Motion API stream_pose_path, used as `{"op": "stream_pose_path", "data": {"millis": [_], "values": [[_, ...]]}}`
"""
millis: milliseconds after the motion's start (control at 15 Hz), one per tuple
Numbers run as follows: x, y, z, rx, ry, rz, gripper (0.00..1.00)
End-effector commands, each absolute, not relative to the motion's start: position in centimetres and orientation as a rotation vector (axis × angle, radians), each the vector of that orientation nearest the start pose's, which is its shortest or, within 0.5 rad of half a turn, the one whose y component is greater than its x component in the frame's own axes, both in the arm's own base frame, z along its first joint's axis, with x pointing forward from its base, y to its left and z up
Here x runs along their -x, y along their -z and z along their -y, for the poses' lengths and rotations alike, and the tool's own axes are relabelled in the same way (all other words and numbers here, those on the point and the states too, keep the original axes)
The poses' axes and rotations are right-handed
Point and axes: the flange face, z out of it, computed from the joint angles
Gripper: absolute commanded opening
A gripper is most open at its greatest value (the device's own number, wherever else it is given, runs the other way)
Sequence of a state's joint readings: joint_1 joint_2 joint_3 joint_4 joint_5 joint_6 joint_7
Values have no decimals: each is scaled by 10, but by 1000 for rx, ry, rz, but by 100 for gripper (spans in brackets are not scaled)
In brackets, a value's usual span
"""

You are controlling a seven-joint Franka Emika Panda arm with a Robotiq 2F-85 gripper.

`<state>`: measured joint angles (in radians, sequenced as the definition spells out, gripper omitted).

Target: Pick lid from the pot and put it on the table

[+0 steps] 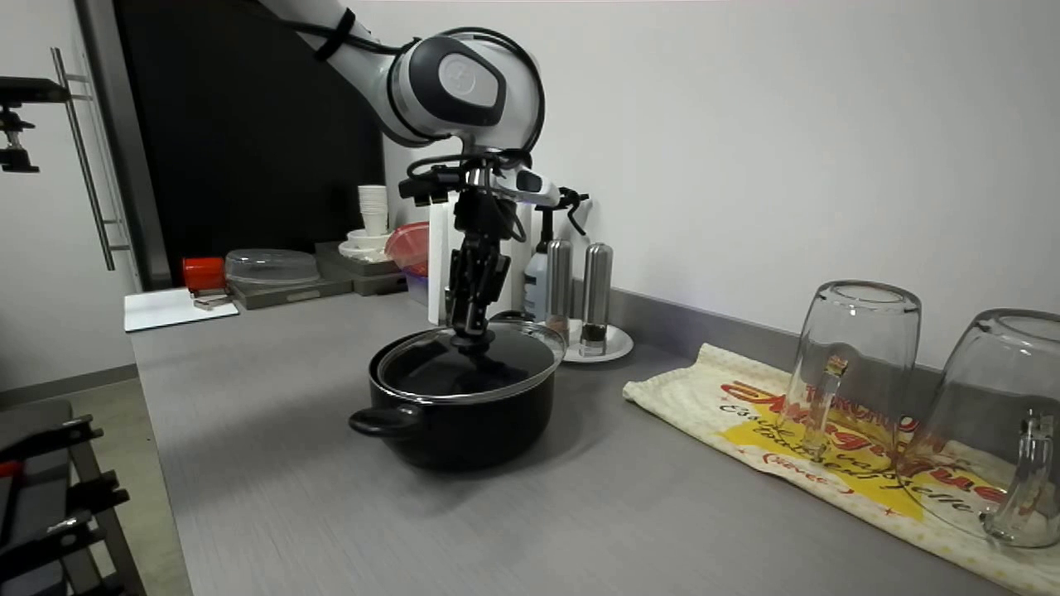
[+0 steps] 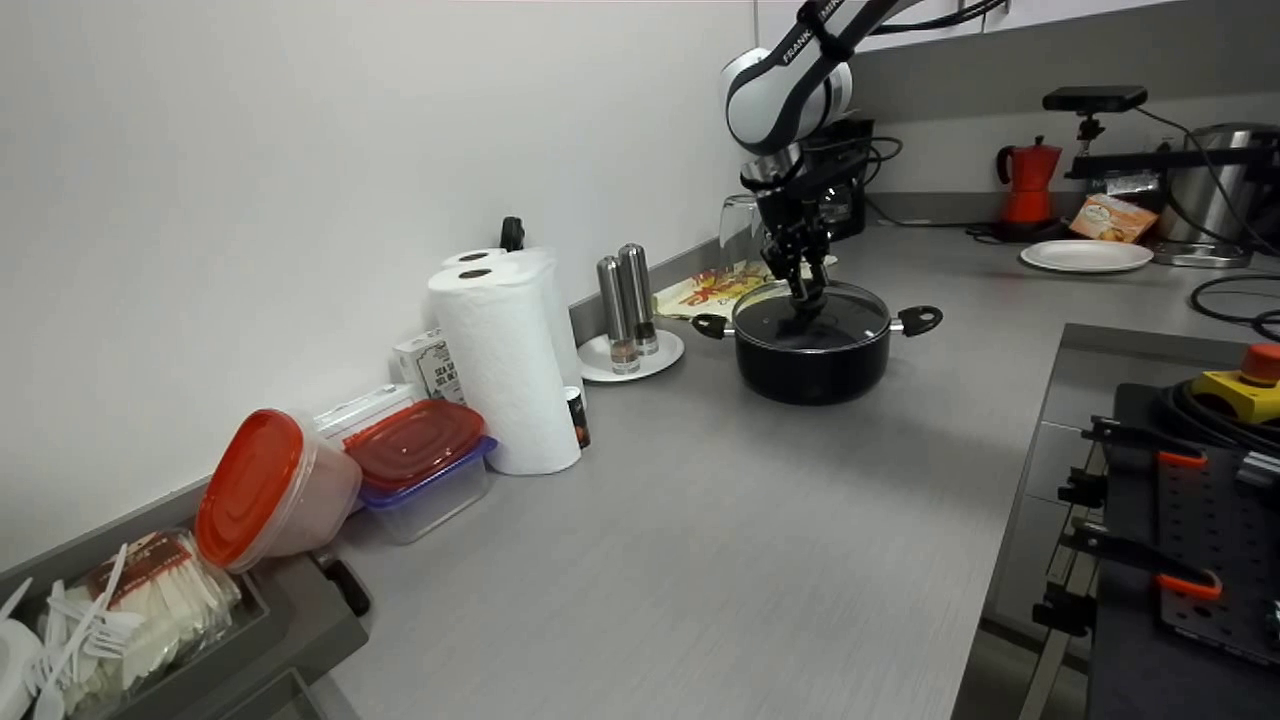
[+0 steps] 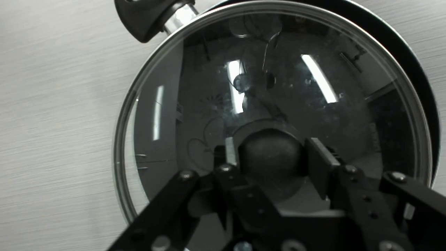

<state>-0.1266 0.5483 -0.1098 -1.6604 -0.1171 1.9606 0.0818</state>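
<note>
tool (image 3: 275, 158), one, clenched on the black knob (image 3: 271, 146) of a clear glass lid (image 3: 285, 101); lid off-centre over a black pot (image 1: 472, 430), upright on a grey counter (image 1: 331, 530); near it, two silver grinders (image 1: 596, 285) on a white plate (image 1: 618, 343); also two upturned glass mugs (image 1: 861, 348) on a printed cloth (image 1: 704, 389).

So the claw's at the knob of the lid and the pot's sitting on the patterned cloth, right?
Not quite: the pot sits on the grey table, not the patterned cloth, as both exterior views show. The claw is at the knob of the lid.
</note>
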Motion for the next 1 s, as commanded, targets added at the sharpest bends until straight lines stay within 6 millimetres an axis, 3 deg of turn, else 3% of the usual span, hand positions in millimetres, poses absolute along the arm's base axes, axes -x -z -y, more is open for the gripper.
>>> {"op": "stream_pose_path", "data": {"millis": [0, 600, 933], "values": [[-635, -299, 147, 3217, -396, -407, 25], [-619, -411, 73, 3235, -247, -220, 25], [-616, -440, 8, 3254, -183, -17, 25]]}}
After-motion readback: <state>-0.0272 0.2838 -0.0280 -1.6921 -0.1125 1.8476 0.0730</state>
